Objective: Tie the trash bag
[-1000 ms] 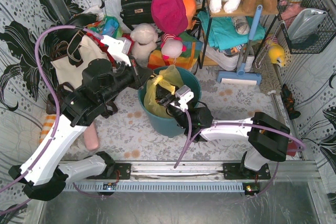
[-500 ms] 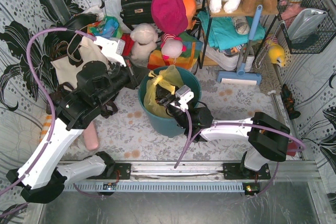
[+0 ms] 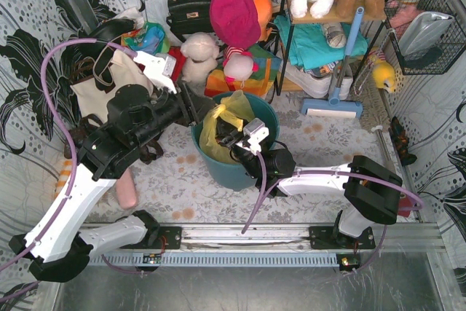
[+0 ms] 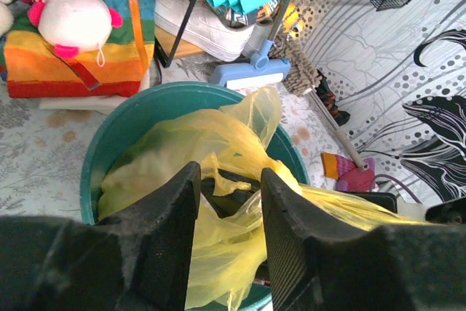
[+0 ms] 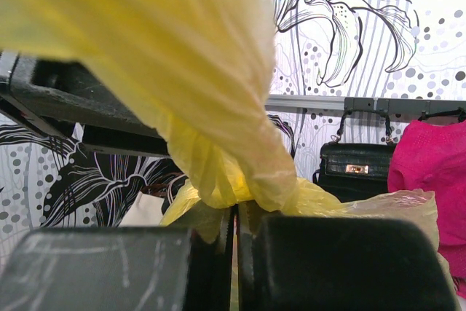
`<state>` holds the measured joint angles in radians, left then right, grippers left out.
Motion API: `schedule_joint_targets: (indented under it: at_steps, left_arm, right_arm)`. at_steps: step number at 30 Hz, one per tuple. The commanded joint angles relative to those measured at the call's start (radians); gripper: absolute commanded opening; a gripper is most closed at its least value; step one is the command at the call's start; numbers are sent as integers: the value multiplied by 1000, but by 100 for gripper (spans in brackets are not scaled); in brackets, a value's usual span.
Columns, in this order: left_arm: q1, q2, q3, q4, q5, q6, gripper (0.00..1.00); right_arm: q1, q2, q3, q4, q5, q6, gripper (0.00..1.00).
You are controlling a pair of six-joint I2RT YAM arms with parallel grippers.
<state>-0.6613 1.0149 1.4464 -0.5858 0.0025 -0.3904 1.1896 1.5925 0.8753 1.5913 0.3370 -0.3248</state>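
The trash bag (image 3: 222, 118) is thin yellow-green plastic, lining the round teal bin (image 3: 268, 116). Its gathered top stands up over the bin. My right gripper (image 3: 227, 138) sits over the middle of the bin and is shut on a bunched fold of the trash bag (image 5: 218, 107). My left gripper (image 3: 204, 113) is open at the bin's left rim. In the left wrist view the left gripper (image 4: 229, 180) hangs just above the crumpled trash bag (image 4: 196, 151) inside the teal bin (image 4: 124, 118), with plastic showing between the fingers but not pinched.
A cream tote bag (image 3: 102, 85) with black straps lies at the left behind my left arm. Soft toys (image 3: 198, 56), a black handbag (image 3: 189, 9) and a rack with a blue mop (image 3: 333, 103) crowd the back. A pink object (image 3: 127, 193) lies on the mat.
My left gripper has stayed at the bin's left rim over the bag. My right gripper has stayed put, holding the bag.
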Motion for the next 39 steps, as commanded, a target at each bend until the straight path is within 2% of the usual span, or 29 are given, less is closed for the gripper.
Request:
schedule_joint_targets:
  at_steps: [1, 7, 11, 15, 17, 18, 22, 24, 26, 30, 34, 39]
  left_arm:
    - [-4, -6, -11, 11, 48, -22, 48]
    - [-4, 7, -29, 7, 26, -16, 45]
    - [-4, 13, -26, 30, 16, -14, 31]
    - [-3, 15, -18, 42, 2, -12, 14]
    - [-3, 14, -16, 45, 3, -9, 2]
    - [-2, 14, -15, 47, 3, -8, 0]
    - [-3, 15, 0, 57, 3, 5, 0]
    - [-3, 16, 15, 44, -26, 24, 0]
    - [-2, 14, 21, 37, -68, 38, 0]
    - [-2, 10, 34, 32, -120, 57, 0]
    - [-1, 11, 29, 31, -179, 63, 0]
    - [-1, 0, 8, 46, -194, 54, 0]
  right_arm:
    - [3, -8, 22, 102, 10, 24, 0]
    - [5, -9, 23, 102, 4, 26, 0]
    - [4, -9, 22, 102, 3, 25, 0]
    - [3, -6, 24, 103, 3, 27, 0]
    - [4, -6, 25, 102, 4, 26, 0]
    - [4, -6, 25, 102, 5, 26, 0]
    - [5, -6, 24, 102, 5, 27, 1]
    - [3, -7, 21, 102, 6, 29, 10]
    - [4, -9, 18, 102, 7, 28, 14]
    - [5, -12, 14, 102, 11, 29, 15]
    - [4, -10, 16, 102, 6, 33, 15]
    - [4, -6, 19, 102, 7, 30, 0]
